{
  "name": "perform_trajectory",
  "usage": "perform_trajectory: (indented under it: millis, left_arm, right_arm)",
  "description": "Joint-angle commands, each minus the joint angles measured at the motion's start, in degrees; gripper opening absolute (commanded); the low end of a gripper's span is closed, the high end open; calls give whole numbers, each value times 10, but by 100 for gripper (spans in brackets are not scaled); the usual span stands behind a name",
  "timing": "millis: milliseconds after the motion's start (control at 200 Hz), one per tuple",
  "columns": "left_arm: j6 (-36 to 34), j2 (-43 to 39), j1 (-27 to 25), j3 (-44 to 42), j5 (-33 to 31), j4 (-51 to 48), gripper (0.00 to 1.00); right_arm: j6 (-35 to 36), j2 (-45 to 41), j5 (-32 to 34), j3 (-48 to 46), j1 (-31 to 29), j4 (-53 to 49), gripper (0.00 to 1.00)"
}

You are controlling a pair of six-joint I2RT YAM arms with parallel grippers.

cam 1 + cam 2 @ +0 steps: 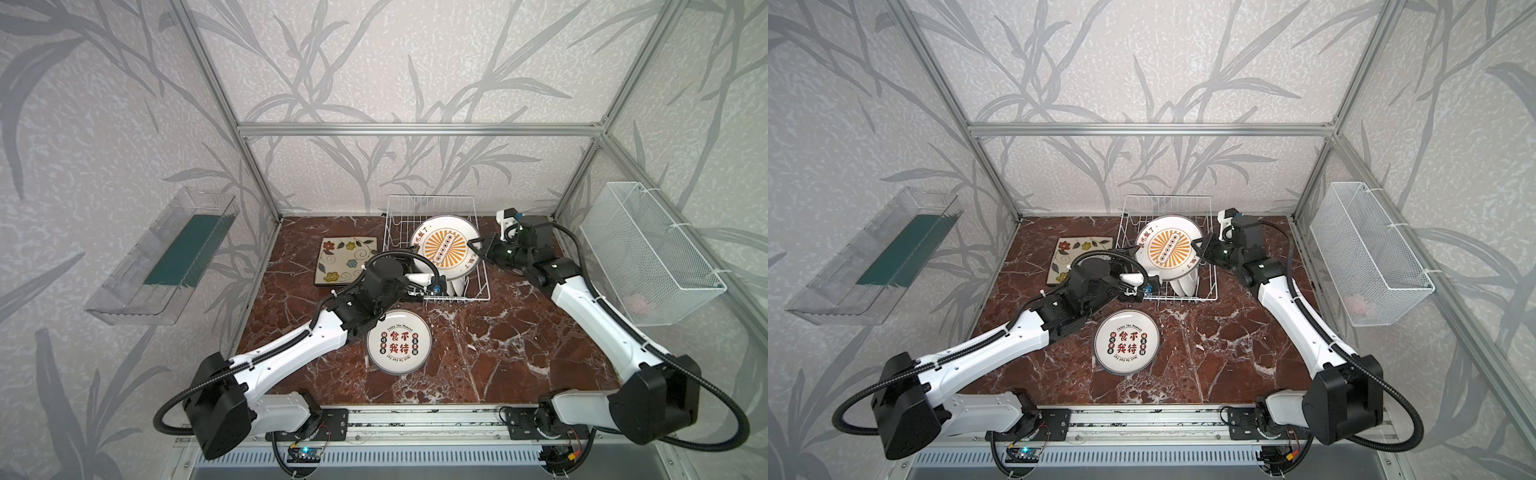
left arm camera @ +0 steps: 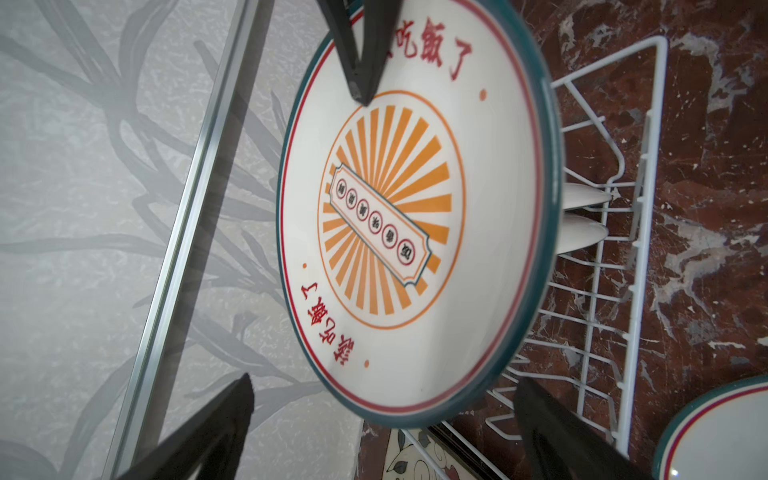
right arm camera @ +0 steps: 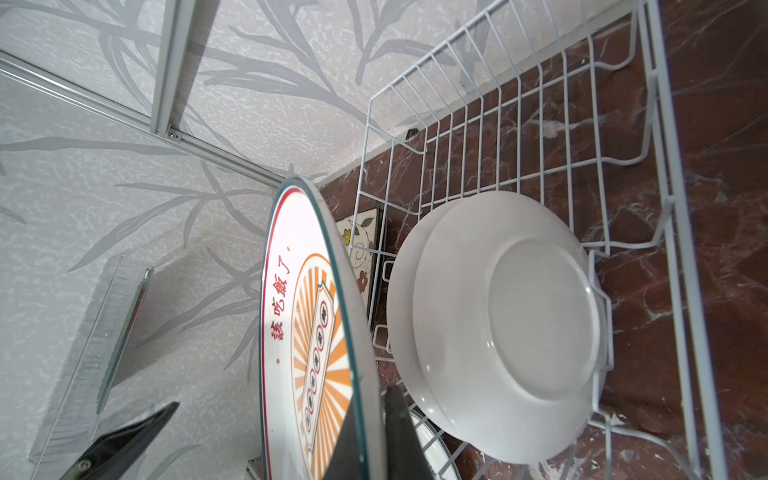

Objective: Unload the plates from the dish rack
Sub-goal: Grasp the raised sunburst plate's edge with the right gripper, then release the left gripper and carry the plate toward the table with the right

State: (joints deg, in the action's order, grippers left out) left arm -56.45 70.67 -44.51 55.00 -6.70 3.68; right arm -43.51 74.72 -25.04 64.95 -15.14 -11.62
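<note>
In dish rack, rear centre: two white plates upright btwn tines, backs showing. Sunburst plate is tilted over rack, rim pinched by right gripper. The left gripper has fingers spread wide near plate's rim, largely hidden in both top views. Mesh basket, R wall: pale pink item, too blurred to identify.

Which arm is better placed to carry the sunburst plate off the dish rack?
Probably right: the right gripper has jaws shut on the rim of the sunburst plate; the left gripper has open jaws, not touching it.
</note>
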Motion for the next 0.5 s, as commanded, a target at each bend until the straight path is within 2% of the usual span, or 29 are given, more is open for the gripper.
perform_trajectory:
  millis: [0,120,190,430,495]
  left_arm:
    - [108,-50,25,15,32,-32,99]
    - [242,-92,87,24,108,-53,99]
    - [314,-111,133,23,152,-50,99]
    - [433,-114,230,28,219,-80,99]
    - [465,-107,253,28,238,-80,99]
  right_arm:
    - [28,-49,-50,-18,15,30,0]
    - [86,-85,-73,-36,19,-25,0]
    - [96,-111,-87,-58,19,-33,0]
    - [74,-193,-110,-139,8,-52,0]
    - [47,-216,-100,-167,-8,-53,0]
